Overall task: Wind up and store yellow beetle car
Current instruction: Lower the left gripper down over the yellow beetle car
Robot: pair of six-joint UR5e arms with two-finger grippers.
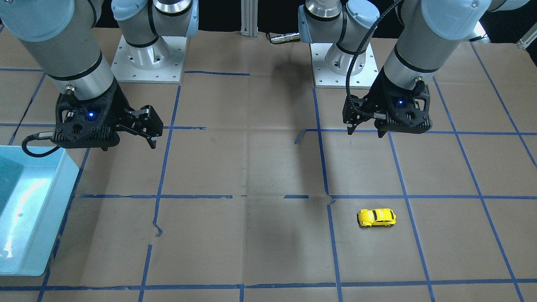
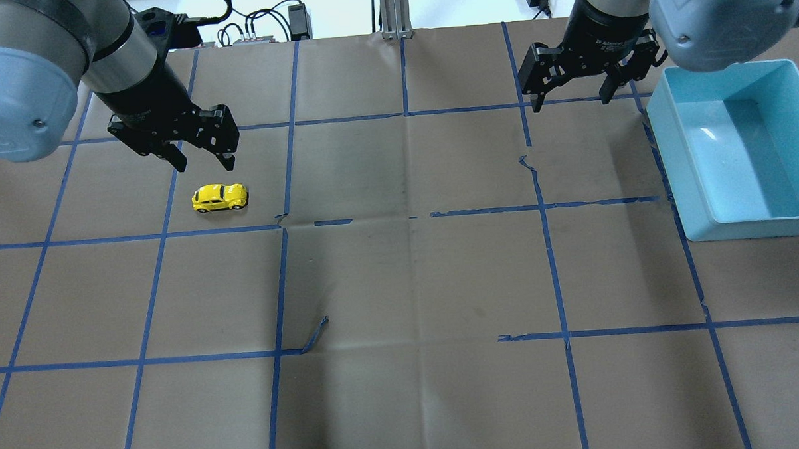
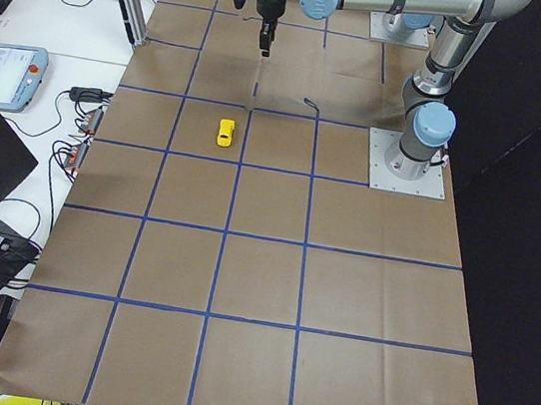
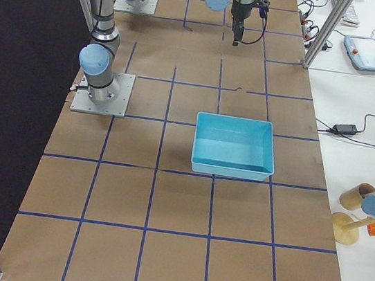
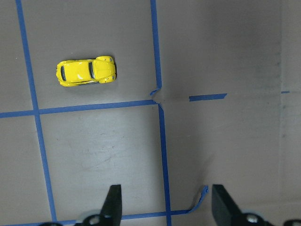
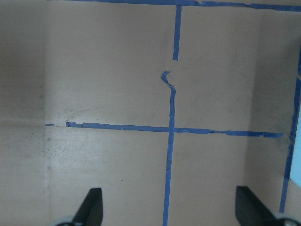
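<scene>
Both arms loom nearest the overhead lens: left arm (image 2: 16, 85) enters on the robot's left, right arm (image 2: 718, 14) on its right, each bent forward over the work area. Beneath them spreads the table (image 2: 408, 284), covered in brown paper and marked into squares by a blue tape grid (image 2: 554, 265); tape torn and lifting at several crossings. Next in size, a light blue bin (image 2: 752, 229), rectangular and open-topped, sits on the robot's right side of the table; nothing can be seen inside it. Right gripper (image 2: 572, 103) hangs in the air just beside the bin's far corner, jaws spread wide, nothing between them; its wrist view shows paper and tape below and the bin's edge at the right. Left gripper (image 2: 205, 166) is raised above the table on the robot's left side, jaws likewise parted and empty, both fingertips (image 5: 113, 202) seen in its wrist view with bare paper between. Smallest item: yellow beetle car (image 2: 220, 197), on its wheels on the paper, inside one grid square close to a tape crossing, near the left gripper but not touching it, and well apart from the bin.
</scene>
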